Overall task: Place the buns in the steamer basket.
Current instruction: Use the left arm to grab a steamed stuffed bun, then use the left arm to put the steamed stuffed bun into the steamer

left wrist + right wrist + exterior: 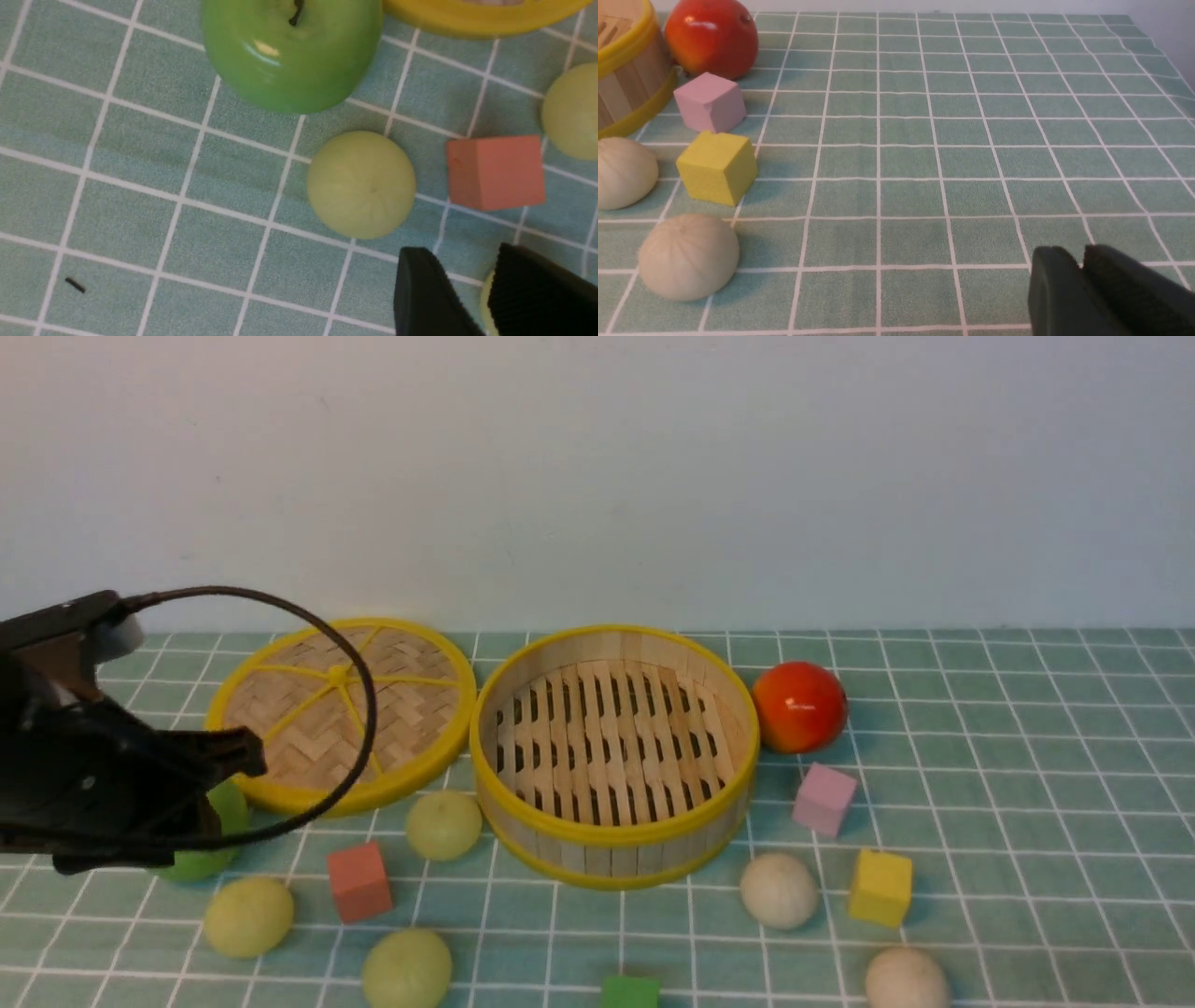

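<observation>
Bamboo steamer basket (611,833) stands mid-table (1027,756) in the front view, its flat woven lid (341,709) just beside it on the left and a glossy red-orange fruit (800,707) just beside it on the right. Three yellow-green buns (443,824) (248,917) (407,969) and two off-white buns (779,890) (906,980) all lie on the table outside the basket, nearer the camera. An orange cube (358,881) sits among the yellow-green ones, while a pink cube (824,799) and a yellow cube (879,888) sit near the off-white pair. A green cube (629,992) shows at the near edge. The black left arm (93,784) hides part of a green apple (201,866).

Seen from the left wrist, the left pincer (462,254) hangs released over the table, its fingers slightly parted and holding nothing. A sliver of one bun shows between them, and another bun lies between the apple and the orange cube.

Seen from the right wrist, the right pincer (1078,254) is partly closed, fingers slightly apart with nothing between them, well apart from the off-white buns, with the basket wall at the picture's edge
</observation>
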